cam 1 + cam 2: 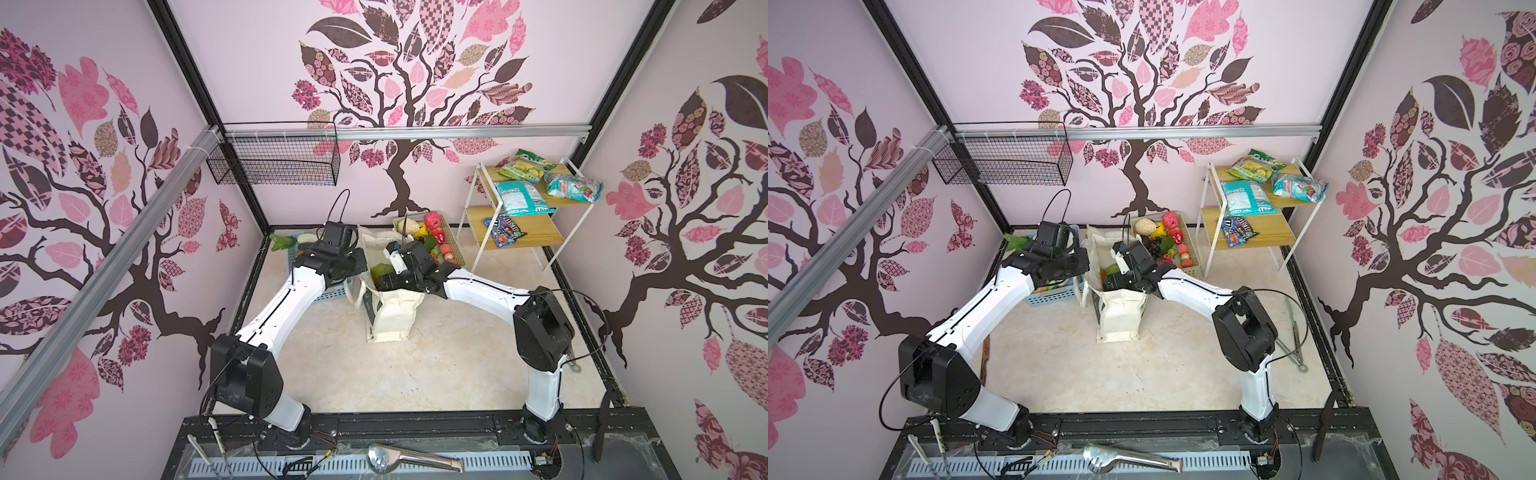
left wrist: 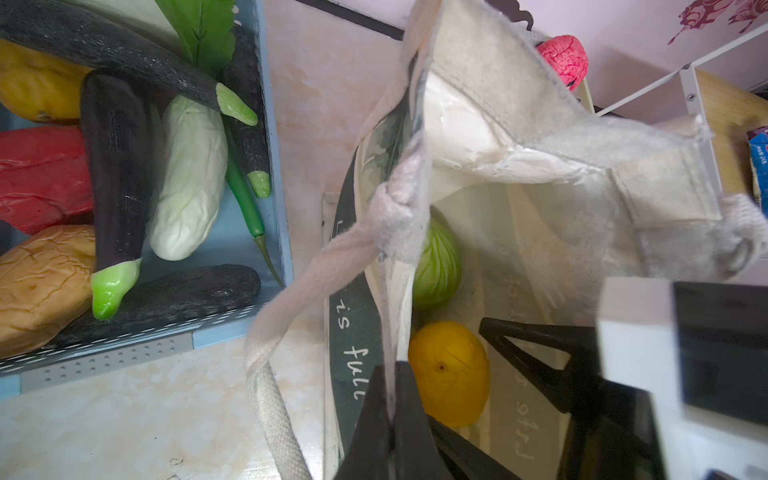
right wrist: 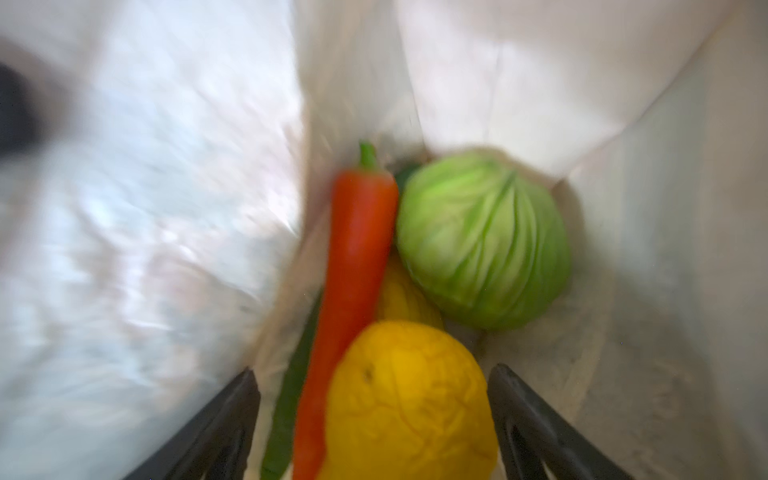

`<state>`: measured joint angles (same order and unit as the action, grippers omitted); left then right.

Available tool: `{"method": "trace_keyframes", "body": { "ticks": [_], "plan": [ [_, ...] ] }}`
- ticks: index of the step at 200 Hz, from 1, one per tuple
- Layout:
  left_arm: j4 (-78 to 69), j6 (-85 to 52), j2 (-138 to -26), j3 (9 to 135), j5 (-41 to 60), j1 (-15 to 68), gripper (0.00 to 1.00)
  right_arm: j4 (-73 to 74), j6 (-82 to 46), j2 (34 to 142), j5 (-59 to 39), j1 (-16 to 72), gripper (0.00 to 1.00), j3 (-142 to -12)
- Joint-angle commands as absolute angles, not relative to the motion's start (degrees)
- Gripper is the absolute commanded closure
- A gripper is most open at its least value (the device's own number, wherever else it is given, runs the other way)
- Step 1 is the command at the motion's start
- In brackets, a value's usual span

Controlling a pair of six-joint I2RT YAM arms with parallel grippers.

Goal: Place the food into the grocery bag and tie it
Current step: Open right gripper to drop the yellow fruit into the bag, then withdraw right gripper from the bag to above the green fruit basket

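Pale marble-patterned surface (image 1: 374, 374) carries the boxy cream canvas grocery bag (image 1: 392, 316), coarse in weave, its rope-like strap (image 2: 270, 395) hanging slack outside. The left gripper (image 2: 392, 374) has its black jaws pressed together on the bag's thin fabric rim, beside the dark green lettered panel. Inside the bag lie a round, veined green cabbage (image 3: 484, 241), a smooth tapered red chili (image 3: 353, 257) and a dimpled yellow fruit (image 3: 411, 399). The right gripper (image 3: 374, 372) sits inside the bag, jaws spread wide either side of the yellow fruit, not pinching it. Just beside the bag, a blue perforated plastic basket (image 2: 220, 337) holds glossy dark eggplants (image 2: 118, 174).
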<state>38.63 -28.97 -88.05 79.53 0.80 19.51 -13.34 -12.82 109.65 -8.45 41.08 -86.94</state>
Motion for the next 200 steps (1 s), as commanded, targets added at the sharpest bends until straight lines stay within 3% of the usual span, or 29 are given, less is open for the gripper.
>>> {"method": "trace_keyframes", "body": {
  "ticks": [1,103,200],
  "plan": [
    [37.49,-29.29,-88.37,80.15,0.72,19.16,1.0,-15.73,-11.2,103.98,-5.7,40.96,0.11,-89.64],
    [36.9,-29.76,-88.28,78.48,1.12,18.0,1.0,-17.12,-11.23,96.83,-5.99,38.07,0.11,-91.2],
    [37.34,-29.85,-86.95,76.62,-0.29,17.83,1.0,-15.3,-13.38,83.92,-3.23,26.59,0.11,-78.85]
  ]
}}
